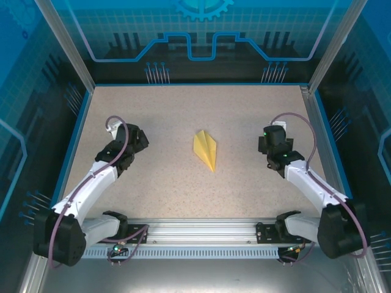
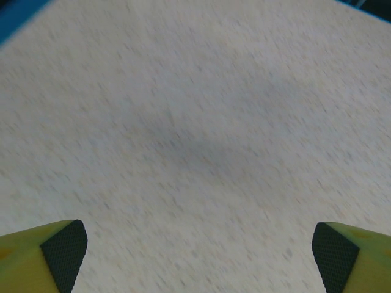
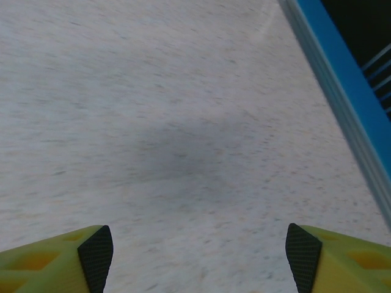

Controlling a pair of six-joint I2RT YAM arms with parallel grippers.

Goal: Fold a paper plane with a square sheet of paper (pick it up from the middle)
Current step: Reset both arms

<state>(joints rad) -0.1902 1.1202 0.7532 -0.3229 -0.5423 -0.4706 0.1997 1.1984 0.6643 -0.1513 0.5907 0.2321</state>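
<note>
Left gripper (image 2: pixel 198 247), at the left of the table (image 1: pixel 183 104): jaws stood wide apart over bare surface, with nothing between the pads. Right gripper (image 3: pixel 198 250), at the right, with the blue edge rail (image 3: pixel 342 91) on its right side: jaws also apart and empty.

Between them, and well apart from both, the paper plane (image 1: pixel 206 149) lay flat at mid-table. It was folded to a dart with its nose toward the near side. The folding looked complete.

Risks, as judged:
- The plane was light and unweighted, so an arm sweeping low across the centre could brush it, flip it or spring a crease.
- A fresh pinch could crush the wings.
- A wide swing by the right arm could strike the rail.
</note>
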